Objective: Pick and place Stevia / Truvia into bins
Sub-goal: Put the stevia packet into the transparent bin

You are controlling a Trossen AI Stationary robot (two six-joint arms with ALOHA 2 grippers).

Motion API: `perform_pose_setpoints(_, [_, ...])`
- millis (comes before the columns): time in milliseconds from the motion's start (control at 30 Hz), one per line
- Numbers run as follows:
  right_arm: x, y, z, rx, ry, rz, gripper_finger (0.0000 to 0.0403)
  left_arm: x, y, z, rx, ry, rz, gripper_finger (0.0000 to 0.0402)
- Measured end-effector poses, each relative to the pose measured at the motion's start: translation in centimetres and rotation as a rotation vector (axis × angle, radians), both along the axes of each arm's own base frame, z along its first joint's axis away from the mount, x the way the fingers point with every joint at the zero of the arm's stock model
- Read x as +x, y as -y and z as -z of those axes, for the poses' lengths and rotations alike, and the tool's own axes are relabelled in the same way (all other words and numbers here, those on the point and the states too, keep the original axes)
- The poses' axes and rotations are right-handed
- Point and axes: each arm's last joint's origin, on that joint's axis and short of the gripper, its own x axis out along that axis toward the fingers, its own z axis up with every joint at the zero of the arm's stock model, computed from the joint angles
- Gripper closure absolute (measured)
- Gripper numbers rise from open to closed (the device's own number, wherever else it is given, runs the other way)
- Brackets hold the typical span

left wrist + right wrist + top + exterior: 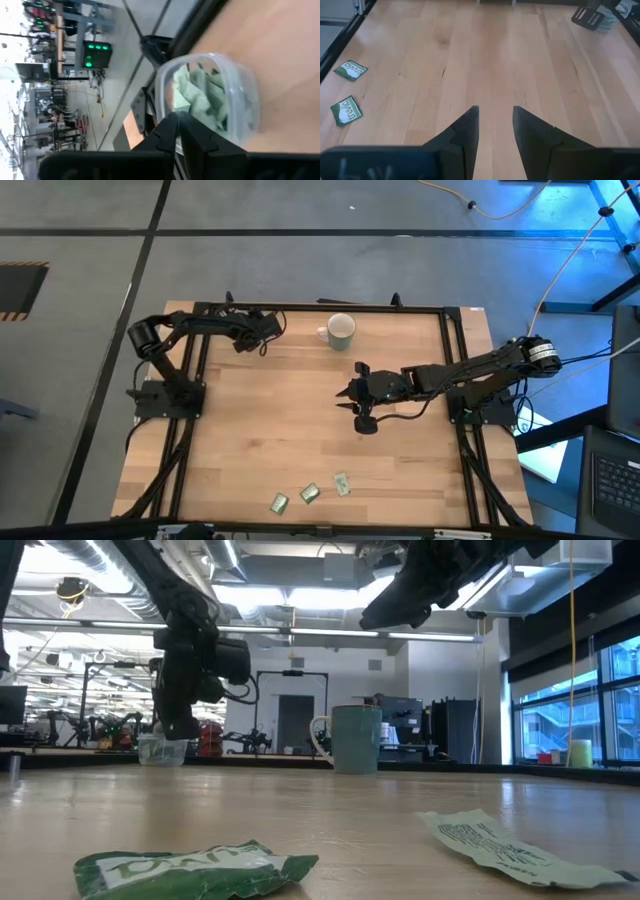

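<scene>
A clear plastic cup [207, 97] with several green-and-white sachets inside stands at the table's far left [163, 749]. My left gripper [265, 330] hangs over its rim, fingers together [176, 120]. One pale sachet [182, 97] lies just ahead of the tips, inside the rim. The pale green mug [341, 331] stands at the far middle [355, 738]. Three sachets [310, 493] lie flat near the table's front edge, two showing in the right wrist view [345, 110]. My right gripper [495, 120] hangs open above the table's middle [352, 392], holding nothing. My left gripper comes slanting down at the cup's rim [167, 100]. Its fingertips stand right at the pale sachet in the cup's mouth. Whether they touch that sachet or the rim, I cannot tell.
Black frame rails [455, 370] run along the table's edges. Bare wood lies between the mug and the loose sachets. Cables trail on the floor beyond the far right corner [560, 260].
</scene>
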Motion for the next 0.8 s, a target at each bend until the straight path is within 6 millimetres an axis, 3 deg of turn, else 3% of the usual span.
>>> perform_pose_setpoints(200, [0.0, 0.0, 0.1, -0.001, -0.006, 0.0, 0.028, 0.0, 0.2, -0.3, -0.034, 0.03, 0.013, 0.0334])
perform_pose_setpoints(400, [-0.1, 0.0, 0.1, 0.002, -0.012, 0.002, 0.028, -0.1, 1.2, -2.4, -0.002, 0.091, 0.04, 0.0302])
perform_pose_setpoints(800, [-0.5, 0.0, 0.7, 0.04, -0.082, 0.025, 0.028, -0.6, 6.2, -8.6, -0.147, 0.64, 0.216, 0.0305])
